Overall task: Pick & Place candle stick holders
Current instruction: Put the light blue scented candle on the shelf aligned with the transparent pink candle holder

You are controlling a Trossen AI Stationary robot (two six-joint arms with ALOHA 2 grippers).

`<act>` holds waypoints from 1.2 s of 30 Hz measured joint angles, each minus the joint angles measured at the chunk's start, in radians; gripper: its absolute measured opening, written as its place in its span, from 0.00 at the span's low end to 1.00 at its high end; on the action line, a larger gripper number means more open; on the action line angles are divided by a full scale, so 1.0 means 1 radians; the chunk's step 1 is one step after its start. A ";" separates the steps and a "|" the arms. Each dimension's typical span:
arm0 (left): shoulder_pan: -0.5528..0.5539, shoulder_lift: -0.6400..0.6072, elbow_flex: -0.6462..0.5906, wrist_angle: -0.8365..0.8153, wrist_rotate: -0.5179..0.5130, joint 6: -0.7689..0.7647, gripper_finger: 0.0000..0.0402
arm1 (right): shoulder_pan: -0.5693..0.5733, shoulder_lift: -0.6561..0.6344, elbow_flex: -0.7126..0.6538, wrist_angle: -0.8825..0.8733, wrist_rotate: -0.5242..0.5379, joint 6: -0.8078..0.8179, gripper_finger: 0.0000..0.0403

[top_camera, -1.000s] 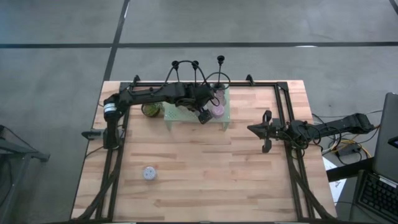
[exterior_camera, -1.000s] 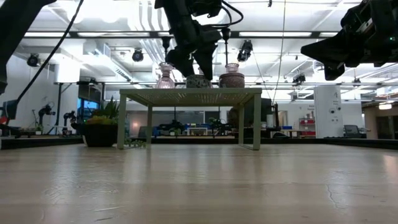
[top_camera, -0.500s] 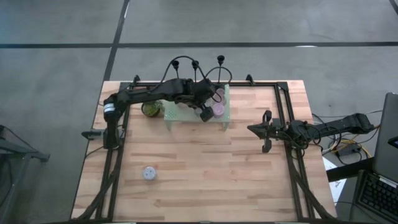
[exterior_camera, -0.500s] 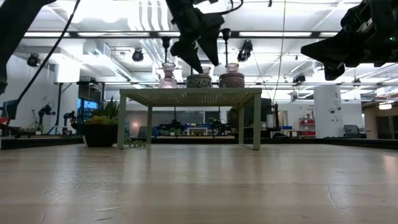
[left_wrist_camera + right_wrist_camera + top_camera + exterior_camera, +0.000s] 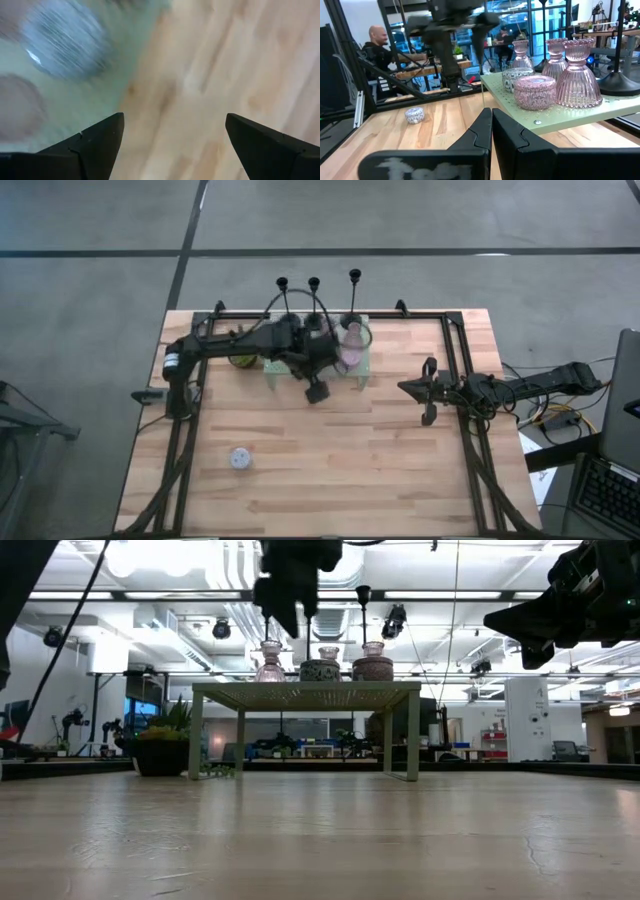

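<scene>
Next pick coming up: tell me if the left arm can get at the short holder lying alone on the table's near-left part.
Probably yes. The lone holder sits on bare wood with nothing around it, and the left gripper is open and empty, just off the shelf. The right gripper waits shut at the right side.

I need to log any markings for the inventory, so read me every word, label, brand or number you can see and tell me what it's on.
No text reads clearly in any view.
Right gripper: pale lettering on the body below the shut jaws, too blurred to read.
Candle stick holders, shelf, table: no markings visible.
</scene>
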 joint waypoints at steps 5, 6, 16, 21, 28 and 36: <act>-0.144 0.000 -0.006 -0.098 -0.002 -0.015 0.88 | 0.000 0.000 0.000 0.000 0.000 0.000 0.02; -0.174 -0.004 -0.011 -0.105 -0.012 -0.025 0.88 | 0.000 0.000 0.000 0.000 0.000 0.000 0.02; -0.444 -0.140 -0.195 -0.072 -0.267 -0.295 0.88 | 0.000 0.000 0.000 0.000 0.000 0.000 0.02; -0.528 -0.284 -0.398 0.031 -0.277 -0.449 0.88 | 0.000 0.000 0.000 0.000 0.000 0.000 0.02; -0.633 -0.488 -0.713 0.171 -0.228 -0.675 0.88 | 0.000 0.002 0.000 0.000 0.000 0.000 0.02; -0.696 -0.621 -1.020 0.302 -0.161 -0.947 0.88 | 0.000 0.001 0.000 0.000 0.000 0.000 0.02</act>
